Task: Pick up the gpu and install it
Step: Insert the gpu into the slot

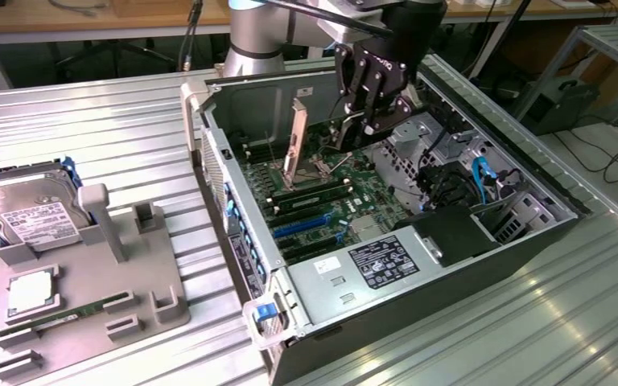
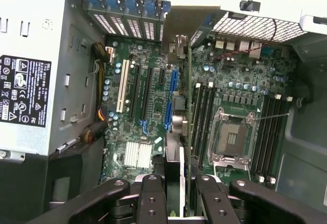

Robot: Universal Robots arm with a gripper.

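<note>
The two black, screw-studded metal fingers [image 2: 153, 198] of the arm's gripper [image 2: 176, 198] are clamped on the one gpu [image 2: 176, 132], a thin dark circuit-board card seen edge-on in the wrist view, with its long silvery metal bracket strip fanning out at the far end towards the case's slotted rear wall. The card hangs upright over the green motherboard [image 2: 225, 91], roughly above the blue expansion slot [image 2: 171, 99].

On that board the wrist view shows one white expansion slot [image 2: 122, 92], one bare square metal processor socket [image 2: 231, 138], and long dark memory slots in a group on either side of the socket. Beside the board sits one grey power supply box with a black label [image 2: 23, 89].

The exterior view adds the surroundings: the black gripper [image 1: 372, 121] reaching down into one open dark computer case [image 1: 417, 318] lying on a ribbed metal table [image 1: 84, 137]. At the exterior view's left stands one grey plastic parts holder [image 1: 100, 297] carrying one boxy silver hard drive with a white label [image 1: 32, 213], one flat silver processor chip [image 1: 30, 293] and one narrow green memory stick [image 1: 57, 318].
</note>
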